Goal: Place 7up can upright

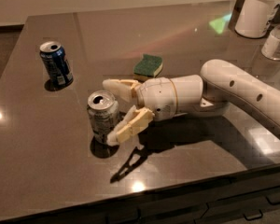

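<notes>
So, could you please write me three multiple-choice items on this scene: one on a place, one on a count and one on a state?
1. Where is the tool? A. high above the table B. beside the 7up can C. out of view
2. How many cans are there? A. two B. one C. three
3. How is the 7up can? A. lying down B. lifted C. upright
Key: 1 B, its open fingers flank the can; 2 A, 7up can and blue can; 3 C, it stands top up.

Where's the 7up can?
In the camera view, the 7up can stands left of centre on the table, between the gripper's open fingers, nearer than the blue can.
</notes>
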